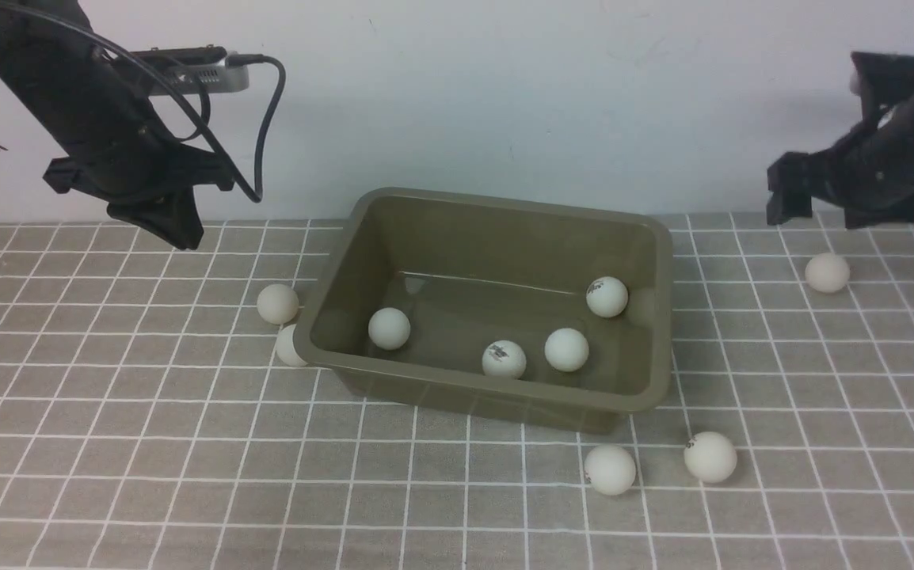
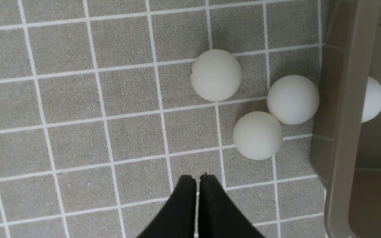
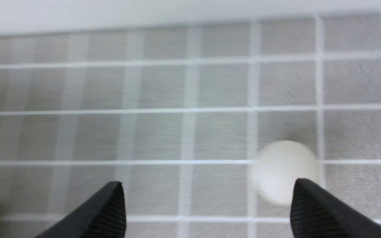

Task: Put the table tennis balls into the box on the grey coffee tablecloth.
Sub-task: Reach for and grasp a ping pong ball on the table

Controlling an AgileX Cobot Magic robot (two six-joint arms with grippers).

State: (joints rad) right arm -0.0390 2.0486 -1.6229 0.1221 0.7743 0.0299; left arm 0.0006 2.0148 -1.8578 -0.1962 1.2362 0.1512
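From the front view I see four table tennis balls (image 1: pixel 389 328) in the box (image 1: pixel 504 400) mid-frame on the grey coffee tablecloth (image 1: pixel 108 443), my left gripper (image 2: pixel 197 179) pinched together and empty at upper left, and my right gripper (image 3: pixel 207 183) spread wide at upper right.

Blocked at the middle of the tablecloth (image 1: pixel 108 443) by the box (image 1: pixel 504 203); reachable inside from above only. Crowded in there by four balls (image 1: pixel 566 349) spread over the floor, with bare floor left along the far wall. Tight at the box's left wall, with three balls (image 2: pixel 216 75) clustered just beside it. Narrowed right of centre toward the near edge, between the box's near wall and two loose balls (image 1: pixel 609 469). Wide open over the near left corner and along the left edge. Open too by the right edge, save for a lone ball (image 1: pixel 827 272) toward the far right corner.
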